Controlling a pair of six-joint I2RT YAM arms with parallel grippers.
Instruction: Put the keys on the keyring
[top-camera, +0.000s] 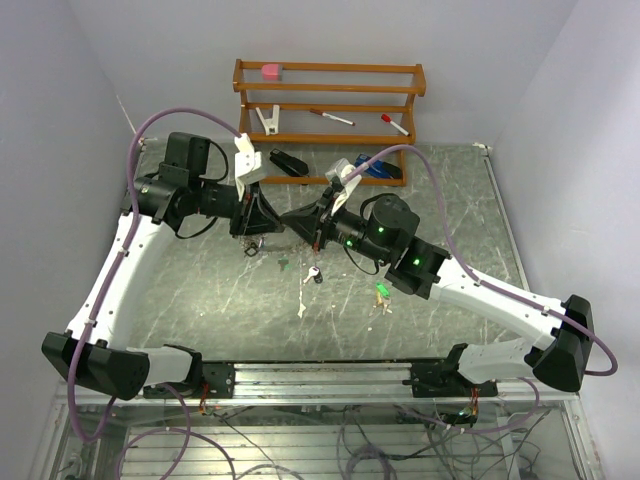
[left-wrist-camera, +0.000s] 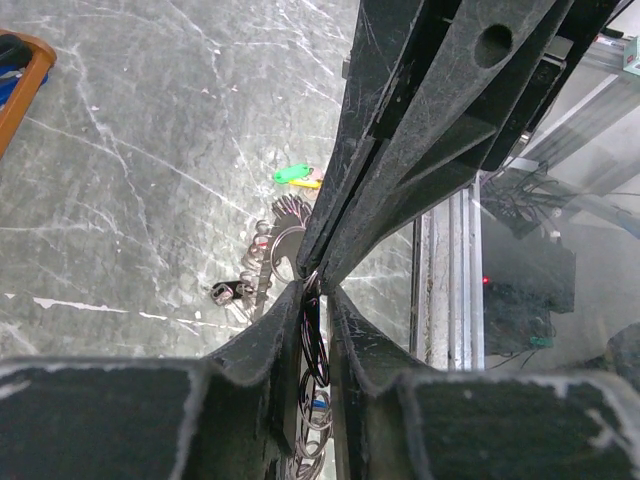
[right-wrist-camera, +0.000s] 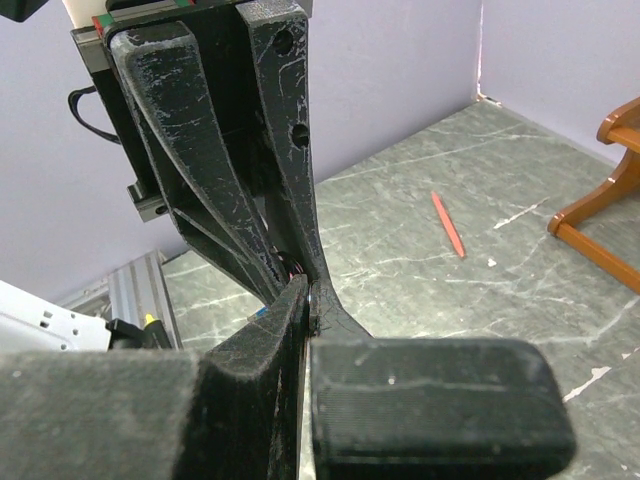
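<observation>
Where your two arms meet over the middle of the grey table (top-camera: 200, 300), the left gripper (left-wrist-camera: 315, 292) and the right gripper (right-wrist-camera: 309, 296) stand tip to tip. Your left fingers (left-wrist-camera: 265, 335) are pinched on thin wire loops of the keyring (left-wrist-camera: 283, 228), its metal fringe fanning out just beyond the tips. Your right fingers (right-wrist-camera: 265, 340) are fully closed; what they nip cannot be told. On the table below lie loose keys (top-camera: 313, 273), a green-tagged key (top-camera: 381, 290) nearest the right arm
</observation>
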